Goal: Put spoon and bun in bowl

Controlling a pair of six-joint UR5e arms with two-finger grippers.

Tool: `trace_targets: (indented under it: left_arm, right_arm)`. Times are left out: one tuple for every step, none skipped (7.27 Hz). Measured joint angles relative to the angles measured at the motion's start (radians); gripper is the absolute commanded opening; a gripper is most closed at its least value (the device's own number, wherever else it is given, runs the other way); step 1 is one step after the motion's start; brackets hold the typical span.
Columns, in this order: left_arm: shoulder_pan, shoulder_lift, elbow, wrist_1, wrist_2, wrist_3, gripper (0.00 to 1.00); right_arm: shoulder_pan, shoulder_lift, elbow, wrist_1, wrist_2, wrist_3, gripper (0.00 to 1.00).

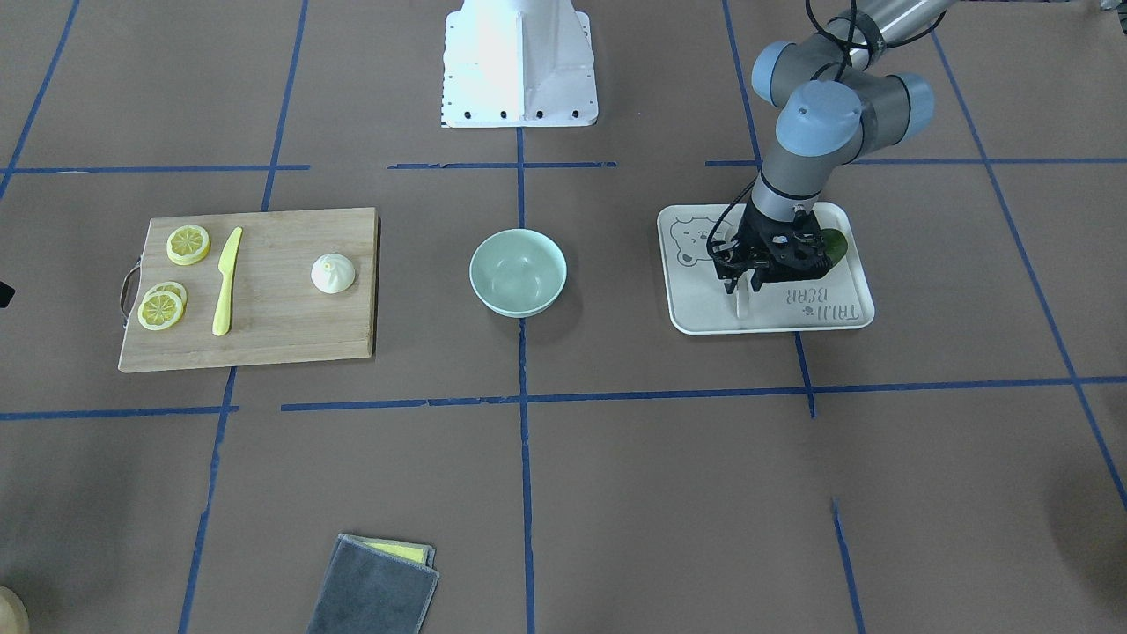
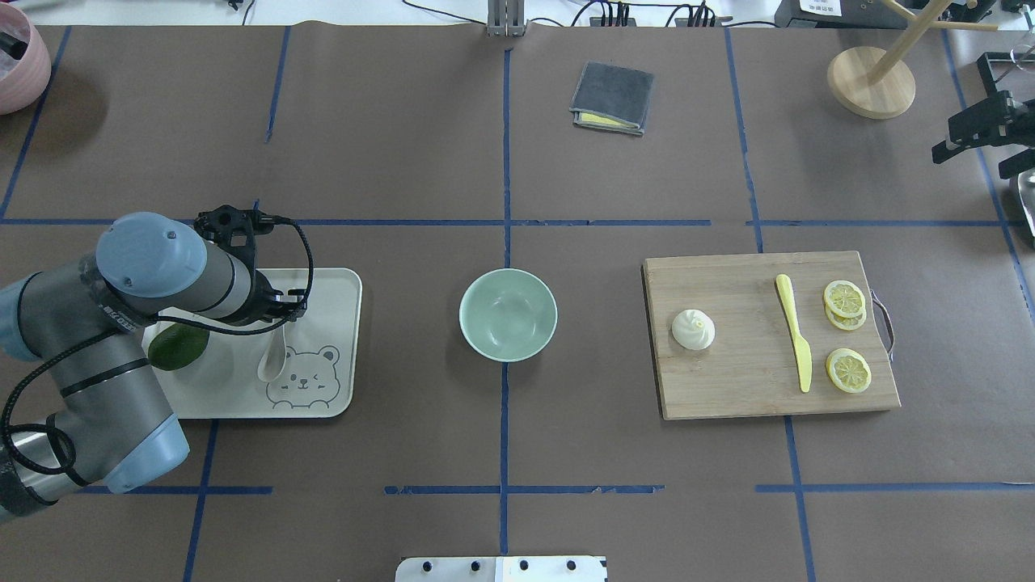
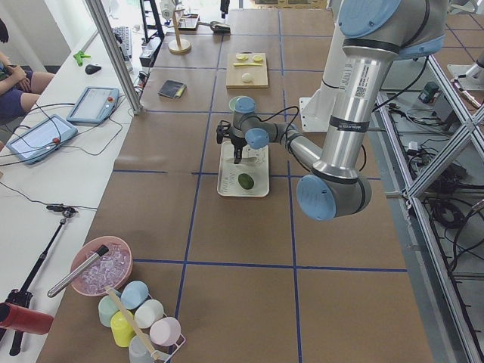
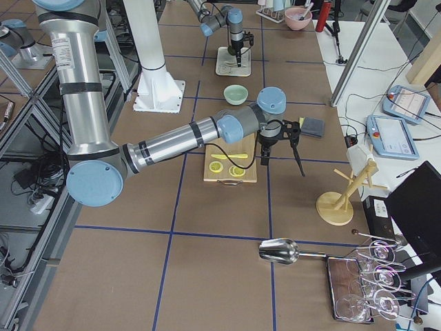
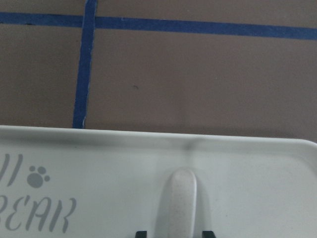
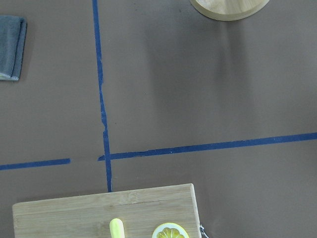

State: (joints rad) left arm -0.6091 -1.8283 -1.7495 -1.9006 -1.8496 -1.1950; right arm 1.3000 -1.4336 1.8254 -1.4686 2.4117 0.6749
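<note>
Front view: left fingers (image 1: pixel 742 286) low on tray (image 1: pixel 704 319), spoon (image 1: pixel 741 306) handle sticking out just beyond them. Overhead: right fingers (image 2: pixel 970 160) spread wide, empty, well apart from bun (image 2: pixel 693 330); bowl (image 2: pixel 508 272) between both pairs. Left wrist: fingertips (image 5: pixel 141 234) flank handle w/ slim gaps, no clamp yet. Spoon prob. light, stiff, slick: pinch mid-handle.

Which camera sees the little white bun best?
Overhead exterior: the bun sits unblocked on the wooden board, its twist clear. Front-facing shows it too; exterior left, tiny; exterior right, unclear; wrist cameras, not at all.
</note>
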Motion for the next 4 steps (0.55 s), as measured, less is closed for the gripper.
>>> trace_targets:
  left_arm:
    - [0.000,0.002,-0.004,0.000,0.001,0.000,0.00]
    - [-0.002,0.005,-0.010,0.000,0.001,0.000,0.00]
    - [-0.007,0.009,-0.024,0.002,0.001,0.001,0.00]
    - [-0.014,0.025,-0.059,0.008,0.000,0.004,0.00]
  right_arm:
    - [-0.007,0.007,0.000,0.000,0.000,0.014,1.00]
    - [-0.014,0.011,0.001,0.000,0.000,0.021,1.00]
    - [-0.024,0.018,0.001,0.002,0.000,0.036,1.00]
    - [-0.042,0.031,0.002,0.009,0.000,0.072,1.00]
